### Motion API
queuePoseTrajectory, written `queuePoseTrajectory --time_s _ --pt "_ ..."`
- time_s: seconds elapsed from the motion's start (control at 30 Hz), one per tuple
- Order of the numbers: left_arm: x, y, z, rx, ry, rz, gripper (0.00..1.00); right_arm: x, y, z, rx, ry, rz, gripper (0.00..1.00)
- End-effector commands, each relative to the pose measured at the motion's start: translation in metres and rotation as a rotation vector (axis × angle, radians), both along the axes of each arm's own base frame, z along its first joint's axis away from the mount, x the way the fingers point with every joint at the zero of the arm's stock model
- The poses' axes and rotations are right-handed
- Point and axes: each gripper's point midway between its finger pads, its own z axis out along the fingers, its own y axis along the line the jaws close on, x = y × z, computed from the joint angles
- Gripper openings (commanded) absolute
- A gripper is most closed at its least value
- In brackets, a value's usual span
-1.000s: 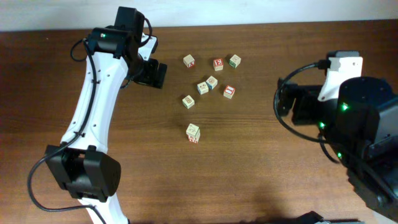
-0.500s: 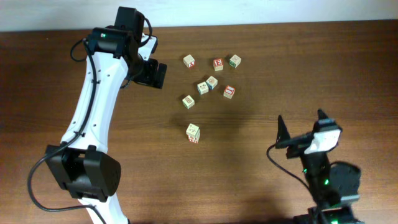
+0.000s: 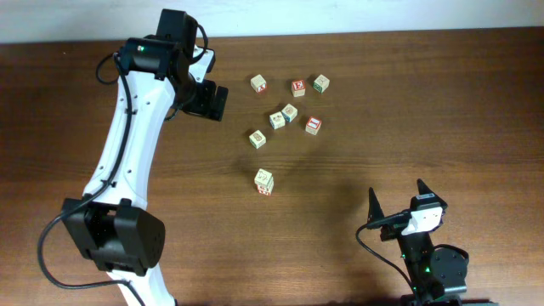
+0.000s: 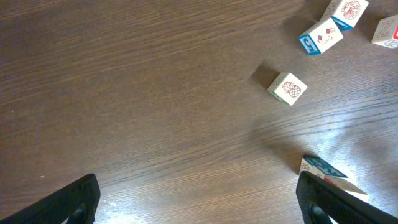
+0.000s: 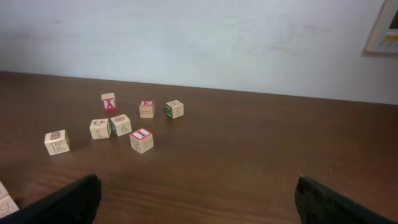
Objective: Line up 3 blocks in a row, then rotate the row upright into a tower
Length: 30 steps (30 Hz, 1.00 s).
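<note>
Up near the top middle of the overhead frame, the red-faced wooden block (image 3: 258, 82) shows a white V-like mark. Lower, the pale wooden block with a reddish print (image 3: 257, 138) reads K on its side and sits slanted on the brown wooden bench (image 3: 212, 246). A stack of two wooden blocks (image 3: 264, 180) lies lowest. The left end effector (image 4: 196, 190) and right end effector (image 5: 196, 190) both gape wide, holding nothing.

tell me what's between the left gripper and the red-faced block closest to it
Nothing. The overhead view shows only bare table between the left gripper and the red-faced block.
</note>
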Motion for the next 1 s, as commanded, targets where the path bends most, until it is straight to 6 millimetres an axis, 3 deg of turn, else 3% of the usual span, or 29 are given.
queuePoseTrajectory --time_s 0.0,0.6,0.7,0.8,0.87,0.97 --pt "0.002 0.002 0.006 -0.001 -0.018 0.006 0.99 0.000 0.001 -0.002 0.009 -0.002 0.006 0.99" --pt "-0.005 0.005 0.007 0.016 -0.001 0.010 0.99 0.000 0.001 -0.002 0.009 0.000 0.006 0.99" --pt "-0.013 0.011 0.026 0.033 -0.038 0.014 0.99 0.000 0.001 -0.002 0.009 0.000 0.006 0.99" --pt "-0.004 0.012 0.067 -0.007 -0.253 0.023 0.99 0.000 0.001 -0.002 0.009 0.000 0.006 0.99" --pt "-0.004 0.016 0.078 -0.025 -0.337 0.034 0.99 0.000 0.001 -0.002 0.009 0.000 0.006 0.99" --pt "-0.023 0.035 0.079 -0.043 -0.462 0.074 0.99 0.000 0.001 -0.002 0.009 0.000 0.006 0.99"
